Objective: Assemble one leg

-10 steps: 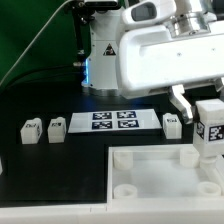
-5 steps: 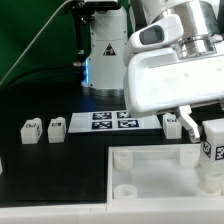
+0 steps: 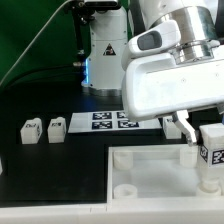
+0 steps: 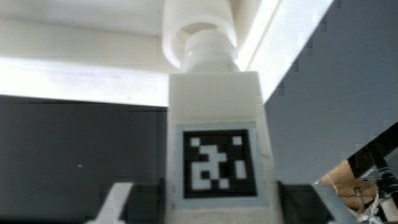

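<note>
white plastic, item one, nearest: large square panel (image 3: 150, 178) lying flat on the black table (image 3: 40, 170), filling the exterior view from six to four o'clock. round sockets at its corners; one corner socket (image 3: 126, 189) shows plainly near six o'clock.

item two: leg (image 3: 212, 150), small white block, upright, tag facing the camera, at about four o'clock in the exterior view, above the panel's near corner on the exterior view's right. the gripper (image 3: 207, 138) is clamped on it, one finger to each side. in the wrist view the leg (image 4: 217, 130) fills the middle, its tag square-on and its round stud end pointing away at white panel surface. the fingers (image 4: 103, 205) flank its near end. whether the stud touches the panel cannot be told.

item three, further back: three spare legs in a row, two (image 3: 30, 130) (image 3: 56, 128) at nine o'clock and one (image 3: 172, 125) just beside the gripper. the marker board (image 3: 112, 121) lies between them, dead centre.

item four, farthest: arm's base column (image 3: 105, 45) at twelve o'clock.

step in hand, by judgement: placing the gripped leg at that near corner socket, insertion not yet shown complete.

next move calls for: stud centred on the socket mouth, leg kept plumb, a straight descent, then probably a twist to seat it. grip to hold firm throughout. an off-centre approach would risk jamming on the rim.
</note>
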`<state>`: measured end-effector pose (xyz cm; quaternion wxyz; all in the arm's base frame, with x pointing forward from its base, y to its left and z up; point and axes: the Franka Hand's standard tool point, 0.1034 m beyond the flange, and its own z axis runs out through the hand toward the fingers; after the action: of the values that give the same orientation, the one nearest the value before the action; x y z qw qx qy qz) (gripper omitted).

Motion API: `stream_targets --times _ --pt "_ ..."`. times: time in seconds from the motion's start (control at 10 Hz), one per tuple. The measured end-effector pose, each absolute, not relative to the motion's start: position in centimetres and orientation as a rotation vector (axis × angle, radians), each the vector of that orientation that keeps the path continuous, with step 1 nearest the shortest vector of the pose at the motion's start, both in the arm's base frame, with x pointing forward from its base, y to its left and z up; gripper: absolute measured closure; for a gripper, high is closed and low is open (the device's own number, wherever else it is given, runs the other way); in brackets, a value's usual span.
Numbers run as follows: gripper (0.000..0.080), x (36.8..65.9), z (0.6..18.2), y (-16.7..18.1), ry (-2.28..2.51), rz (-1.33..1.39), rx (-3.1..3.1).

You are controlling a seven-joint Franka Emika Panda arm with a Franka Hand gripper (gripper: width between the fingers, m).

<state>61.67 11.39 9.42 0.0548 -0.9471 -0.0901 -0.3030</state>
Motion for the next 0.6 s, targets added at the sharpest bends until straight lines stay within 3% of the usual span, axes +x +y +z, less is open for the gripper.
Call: stream_targets --times 0.6 --pt "0.0508 61.6 8.1 10.9 -0.26 -0.963 -2.868"
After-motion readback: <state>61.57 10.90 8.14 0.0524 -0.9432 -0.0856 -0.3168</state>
